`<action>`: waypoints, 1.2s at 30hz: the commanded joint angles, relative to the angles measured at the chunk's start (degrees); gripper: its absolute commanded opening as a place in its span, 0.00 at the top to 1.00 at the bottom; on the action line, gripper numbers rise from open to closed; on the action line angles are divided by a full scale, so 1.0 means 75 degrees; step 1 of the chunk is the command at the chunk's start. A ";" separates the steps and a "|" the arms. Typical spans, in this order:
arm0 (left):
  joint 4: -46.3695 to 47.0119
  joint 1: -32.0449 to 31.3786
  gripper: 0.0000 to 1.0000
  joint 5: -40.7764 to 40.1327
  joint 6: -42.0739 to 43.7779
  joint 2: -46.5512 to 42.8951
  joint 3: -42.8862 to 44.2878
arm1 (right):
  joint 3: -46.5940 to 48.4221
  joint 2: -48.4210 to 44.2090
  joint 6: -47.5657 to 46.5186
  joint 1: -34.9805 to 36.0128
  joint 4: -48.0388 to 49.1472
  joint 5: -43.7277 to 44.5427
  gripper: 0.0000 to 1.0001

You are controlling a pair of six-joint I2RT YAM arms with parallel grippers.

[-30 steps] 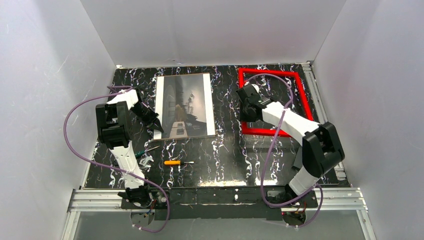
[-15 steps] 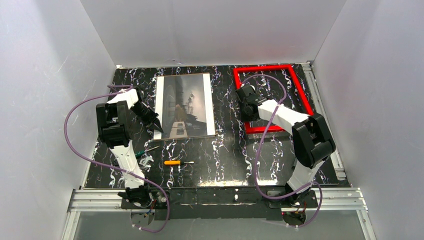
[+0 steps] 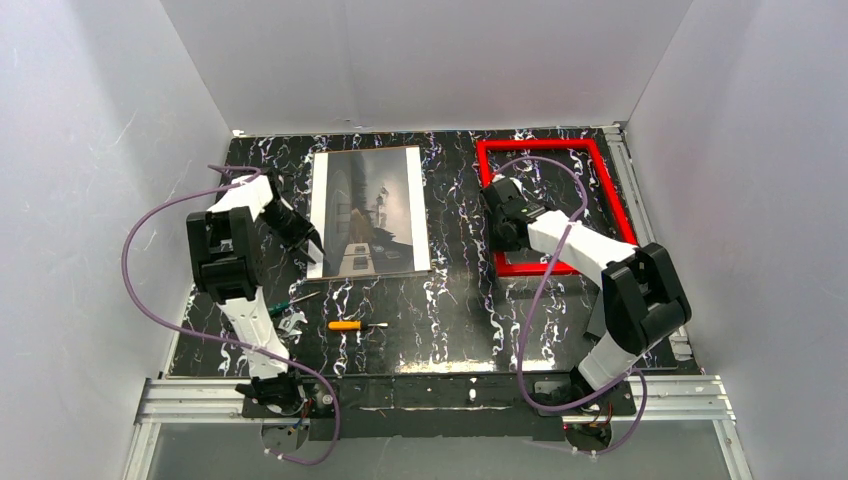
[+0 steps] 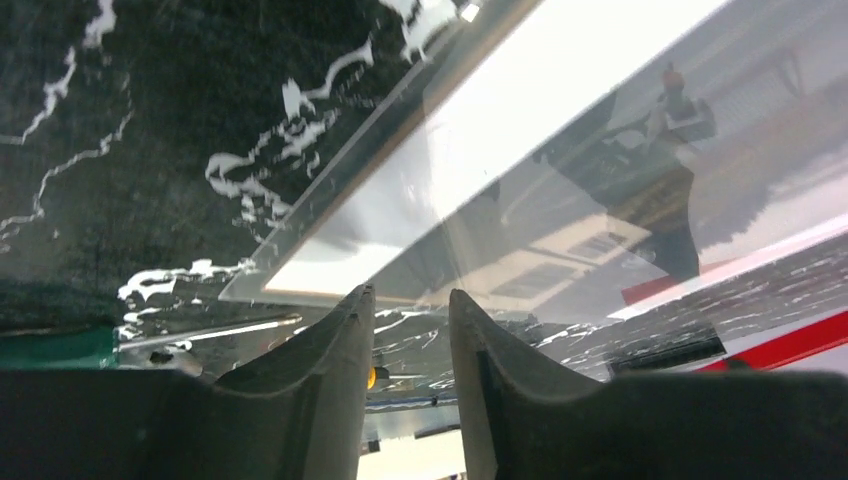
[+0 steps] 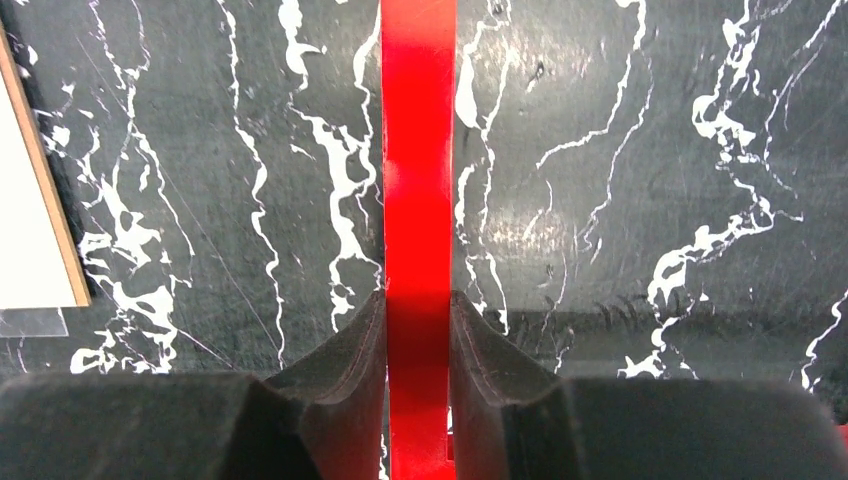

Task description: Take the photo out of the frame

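The photo (image 3: pixel 368 210), a dim grey scene with white side strips, lies flat at the back left of the table. It takes up the upper right of the left wrist view (image 4: pixel 600 150) under a clear glossy sheet. My left gripper (image 3: pixel 306 238) is at its near left edge. Its tips (image 4: pixel 407 295) stand apart with only the table showing between them. The red frame (image 3: pixel 612 190) lies empty at the back right. My right gripper (image 3: pixel 497 212) is shut on the frame's left bar (image 5: pixel 418 150), which passes between the tips (image 5: pixel 418 295).
An orange-handled screwdriver (image 3: pixel 350 325), a green-handled screwdriver (image 3: pixel 292 300) and a small metal tool (image 3: pixel 292 322) lie in front of the photo. White walls enclose the table on three sides. The photo's brown-edged corner (image 5: pixel 40 230) shows left of the right gripper.
My right gripper has shifted the red frame about: tilted a second ago, then further back and left, now squarer to the table. My left arm has barely moved.
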 commanded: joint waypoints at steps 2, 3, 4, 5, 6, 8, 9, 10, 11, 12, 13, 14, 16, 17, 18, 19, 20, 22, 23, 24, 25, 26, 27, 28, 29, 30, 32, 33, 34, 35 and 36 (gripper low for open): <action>-0.1093 -0.0092 0.62 0.0168 -0.0133 -0.1155 -0.0426 | -0.0085 -0.0335 0.0177 -0.0025 0.0211 0.0161 0.99; -0.1078 -0.0126 0.59 0.0230 -0.0191 -0.1312 -0.0498 | -0.0051 -0.0307 0.0149 -0.0017 0.0253 0.0100 0.99; -0.1073 -0.0160 0.56 0.0303 -0.0185 -0.1552 -0.0564 | -0.0014 -0.0250 0.0102 -0.0028 0.0296 0.0033 0.96; -0.1093 -0.0188 0.55 0.0381 -0.0156 -0.1669 -0.0623 | 0.0080 -0.0209 0.0022 -0.0021 0.0217 0.0002 0.85; -0.1117 -0.0209 0.54 0.0448 -0.0139 -0.1934 -0.0672 | 0.0240 -0.0148 -0.0067 -0.0023 0.0038 -0.0010 0.72; -0.1132 -0.0293 0.50 0.0705 -0.0041 -0.2433 -0.0831 | 0.0541 -0.0267 -0.0077 0.0013 -0.0382 0.0006 0.43; -0.1121 -0.0351 0.48 0.0861 0.0074 -0.2732 -0.0920 | 0.0631 -0.0464 -0.0076 0.0030 -0.0549 -0.0030 0.35; -0.1066 -0.0391 0.46 0.1084 0.0197 -0.3059 -0.1068 | 0.0650 -0.0719 -0.0083 0.0069 -0.0643 -0.0151 0.29; -0.0921 -0.0440 0.44 0.1286 0.0261 -0.3369 -0.1262 | 0.0590 -0.0970 -0.0021 0.0123 -0.0680 -0.0240 0.27; -0.0756 -0.0469 0.41 0.1543 0.0327 -0.3704 -0.1510 | 0.0519 -0.1219 0.0133 0.0190 -0.0717 -0.0363 0.24; -0.0589 -0.0507 0.36 0.1852 0.0387 -0.4004 -0.1720 | 0.0407 -0.1447 0.0355 0.0231 -0.0727 -0.0717 0.24; -0.0462 -0.0541 0.33 0.1993 0.0424 -0.4293 -0.1935 | 0.0195 -0.1687 0.0603 0.0281 -0.0567 -0.1140 0.24; -0.0300 -0.0610 0.32 0.2127 0.0515 -0.4708 -0.2222 | -0.0357 -0.2094 0.1029 0.0471 0.0204 -0.2056 0.24; -0.0278 -0.0646 0.31 0.2160 0.0573 -0.4804 -0.2285 | -0.0622 -0.2222 0.1227 0.0565 0.0655 -0.2402 0.24; -0.0280 -0.0661 0.31 0.2219 0.0628 -0.4849 -0.2273 | -0.0862 -0.2273 0.1593 0.0632 0.1259 -0.2763 0.24; -0.0283 -0.0661 0.31 0.2264 0.0701 -0.4821 -0.2223 | -0.1082 -0.2260 0.1973 0.0652 0.1717 -0.3095 0.25; -0.0289 -0.0661 0.31 0.2302 0.0784 -0.4751 -0.2130 | -0.1286 -0.2190 0.2279 0.0653 0.2199 -0.3474 0.26; -0.0296 -0.0663 0.30 0.2239 0.0983 -0.4527 -0.1957 | -0.1443 -0.1935 0.2527 0.0718 0.2834 -0.4011 0.29; -0.0250 -0.0664 0.31 0.2129 0.1050 -0.4396 -0.1892 | -0.1416 -0.1801 0.2592 0.0767 0.2920 -0.4026 0.30; -0.0214 -0.0657 0.30 0.2051 0.1097 -0.4161 -0.1834 | -0.1415 -0.1649 0.2688 0.0802 0.3094 -0.4130 0.29; -0.0209 -0.0663 0.30 0.1978 0.1141 -0.3922 -0.1718 | -0.1449 -0.1497 0.2821 0.0807 0.3408 -0.4373 0.29; -0.0227 -0.0658 0.30 0.1997 0.1180 -0.3673 -0.1573 | -0.1485 -0.1337 0.2955 0.0803 0.3767 -0.4629 0.29; -0.0222 -0.0658 0.30 0.2050 0.1191 -0.3374 -0.1437 | -0.1475 -0.1160 0.3045 0.0808 0.4064 -0.4812 0.29; -0.0217 -0.0669 0.30 0.2130 0.1145 -0.3079 -0.1288 | -0.1420 -0.0888 0.3114 0.0809 0.4225 -0.4922 0.29; -0.0144 -0.0675 0.30 0.2221 0.1050 -0.2831 -0.1187 | -0.1274 -0.0668 0.3200 0.0803 0.4279 -0.4957 0.29; 0.0015 -0.0698 0.31 0.2355 0.0906 -0.2598 -0.1145 | -0.1122 -0.0420 0.3266 0.0806 0.4296 -0.5010 0.30; 0.0466 -0.0764 0.34 0.2515 0.0620 -0.2205 -0.1164 | -0.0900 0.0085 0.3397 0.0809 0.4479 -0.5235 0.35; 0.0550 -0.0804 0.34 0.2490 0.0592 -0.2020 -0.1145 | -0.0797 0.0304 0.3474 0.0809 0.4516 -0.5311 0.36; 0.0568 -0.0841 0.35 0.2456 0.0594 -0.1854 -0.1121 | -0.0721 0.0514 0.3535 0.0803 0.4535 -0.5353 0.36; 0.0565 -0.0848 0.35 0.2420 0.0605 -0.1694 -0.1078 | -0.0659 0.0690 0.3570 0.0808 0.4548 -0.5379 0.36; 0.0565 -0.0841 0.36 0.2333 0.0616 -0.1577 -0.1066 | -0.0639 0.0801 0.3573 0.0806 0.4558 -0.5367 0.36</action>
